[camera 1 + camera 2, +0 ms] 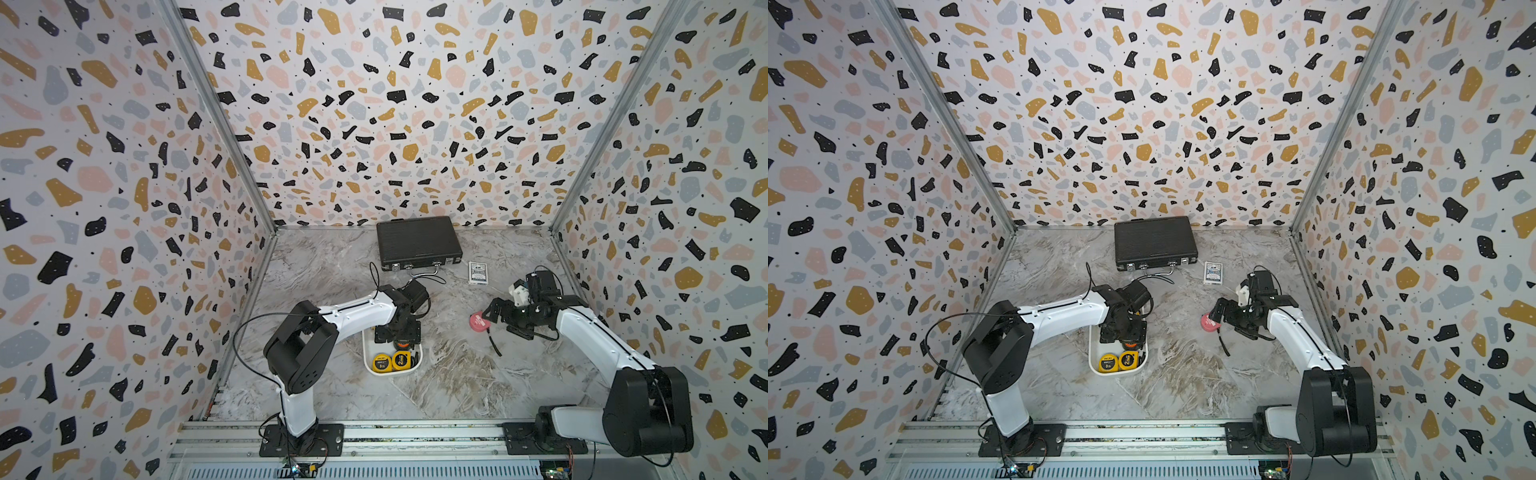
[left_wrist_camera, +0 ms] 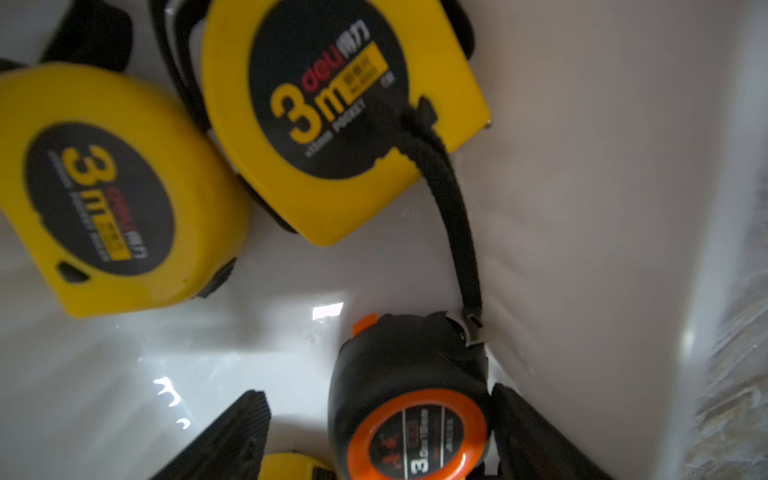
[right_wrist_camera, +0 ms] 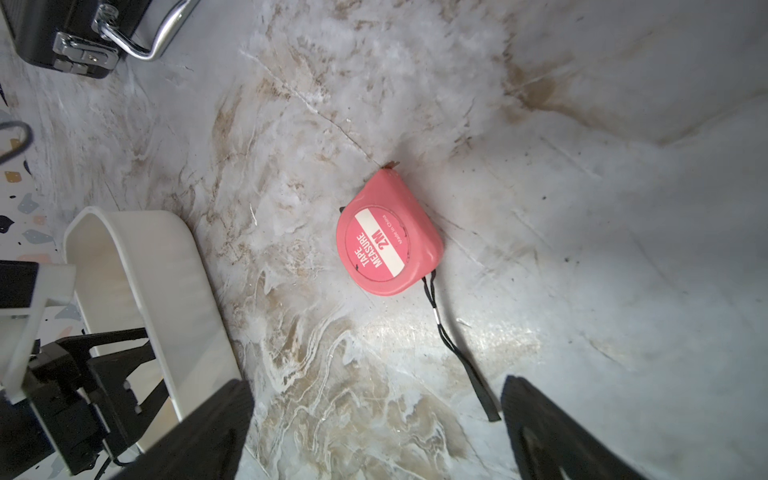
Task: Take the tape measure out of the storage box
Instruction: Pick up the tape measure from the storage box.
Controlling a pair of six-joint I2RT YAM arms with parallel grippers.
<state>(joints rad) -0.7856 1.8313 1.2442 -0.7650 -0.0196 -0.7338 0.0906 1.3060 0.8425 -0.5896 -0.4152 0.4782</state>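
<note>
Down in the box (image 2: 582,208), my left gripper (image 2: 376,395) stood apart astride the black tape (image 2: 409,419), one finger (image 2: 536,436) wedged between it and the wall, the other finger (image 2: 224,440) clear of it. The tape lay flat, orange face up, long axis along that wall. Its strap (image 2: 453,216) trailed onto a yellow tape (image 2: 332,112), with a second yellow tape (image 2: 112,195) just beside. My right gripper (image 3: 376,384) hung wide open over the table (image 3: 582,208), near the pink tape (image 3: 388,239).
</note>
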